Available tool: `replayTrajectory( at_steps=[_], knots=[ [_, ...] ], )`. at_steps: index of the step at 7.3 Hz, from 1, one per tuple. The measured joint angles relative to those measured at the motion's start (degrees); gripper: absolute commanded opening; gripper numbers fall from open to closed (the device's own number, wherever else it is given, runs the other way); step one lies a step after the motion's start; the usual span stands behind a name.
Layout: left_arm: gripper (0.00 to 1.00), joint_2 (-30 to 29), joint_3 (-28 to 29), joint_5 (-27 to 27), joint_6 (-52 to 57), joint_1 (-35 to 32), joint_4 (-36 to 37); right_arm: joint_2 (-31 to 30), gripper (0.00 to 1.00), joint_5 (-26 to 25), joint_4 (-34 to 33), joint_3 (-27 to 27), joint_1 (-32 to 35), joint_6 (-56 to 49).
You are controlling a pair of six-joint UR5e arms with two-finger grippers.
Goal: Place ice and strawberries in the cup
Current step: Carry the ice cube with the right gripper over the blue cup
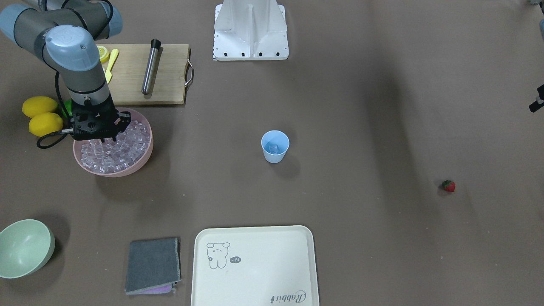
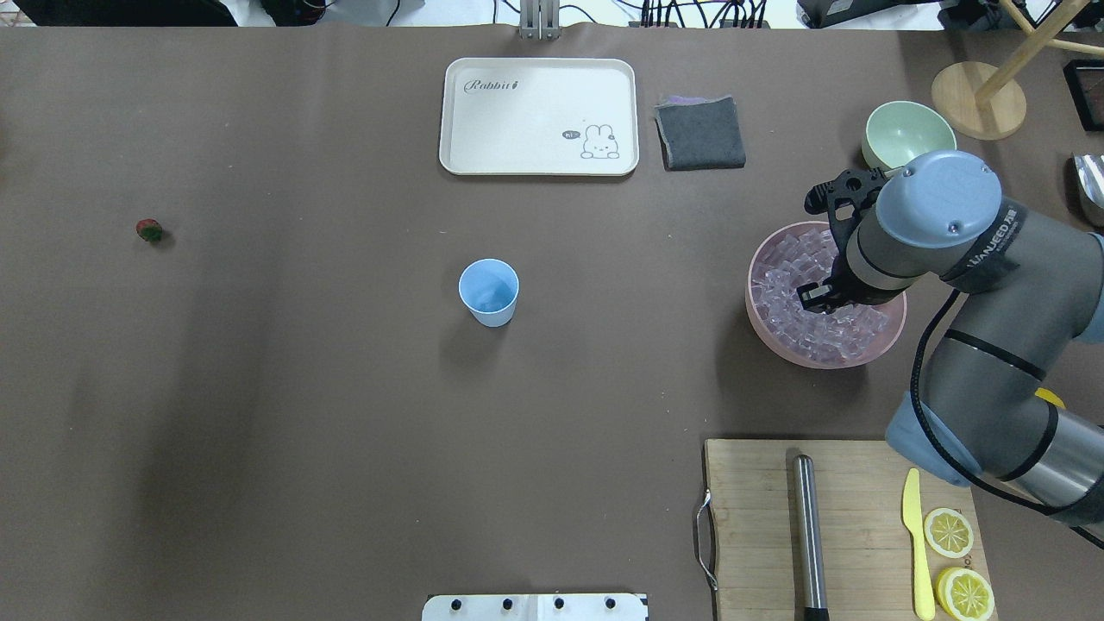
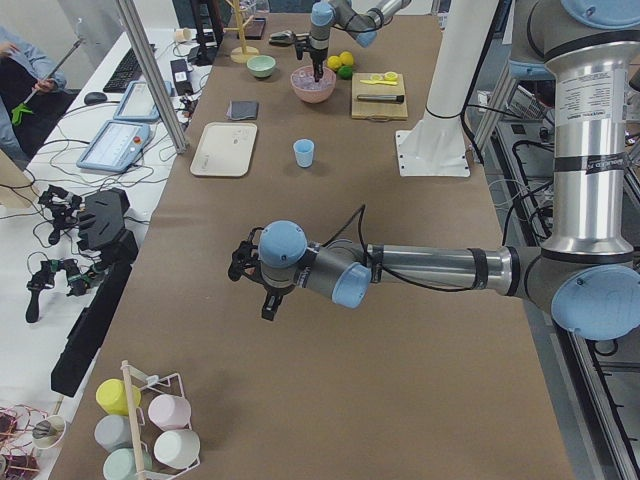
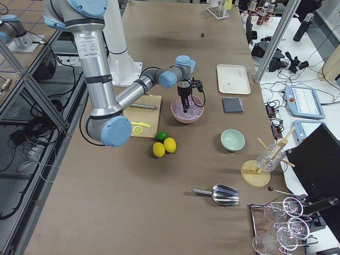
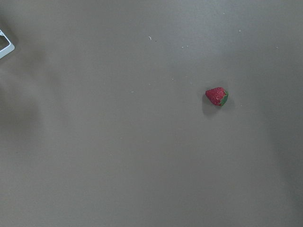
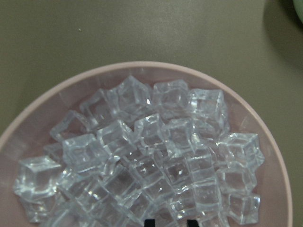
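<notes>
The light-blue cup point(image 1: 275, 146) stands upright mid-table with one ice cube point(image 1: 273, 148) inside; it also shows in the overhead view point(image 2: 489, 293). The pink bowl point(image 1: 144, 159) is heaped with clear ice cubes point(image 6: 156, 137). My right gripper point(image 1: 106, 138) reaches straight down into that ice. Its fingertips point(image 6: 150, 221) stand about one cube's width apart with ice between them. The strawberry point(image 1: 448, 185) lies alone on the table, far from the cup, and shows in the left wrist view point(image 5: 217, 96). My left gripper point(image 3: 240, 270) hovers above the table near it; I cannot tell whether it is open or shut.
A wooden cutting board point(image 2: 759, 517) holds a steel rod point(image 2: 808, 535), a yellow knife point(image 2: 916, 543) and lemon slices point(image 2: 949, 532). Two lemons point(image 1: 40, 114) lie beside the pink bowl. A pale green bowl point(image 2: 907, 134), a grey cloth point(image 2: 700, 132) and a white tray point(image 2: 539, 116) lie along the far edge.
</notes>
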Motion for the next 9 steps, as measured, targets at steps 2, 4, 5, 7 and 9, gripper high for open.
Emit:
replayTrajectory(
  at_steps=[2, 4, 5, 7, 9],
  knots=[
    [0.98, 0.1, 0.0, 0.0, 0.0, 0.2, 0.0, 2.6, 0.00, 2.6, -0.1, 1.0, 1.4, 4.7],
    [0.98, 0.1, 0.0, 0.0, 0.0, 0.3, 0.0, 8.6, 0.00, 2.4, 0.0, 0.5, -0.6, 20.5],
    [0.98, 0.0, 0.0, 0.0, 0.0, 0.5, 0.0, 12.1, 0.00, 1.1, 0.0, -0.4, -2.1, 28.8],
    [0.98, 0.1, 0.0, 0.0, 0.0, 0.7, 0.0, 21.0, 0.00, -4.7, 0.0, -5.4, -6.4, 43.1],
    [0.98, 0.1, 0.1, -0.1, 0.0, 0.7, 0.1, 30.1, 0.00, -15.5, 0.1, -12.2, -12.8, 53.6]
  ],
)
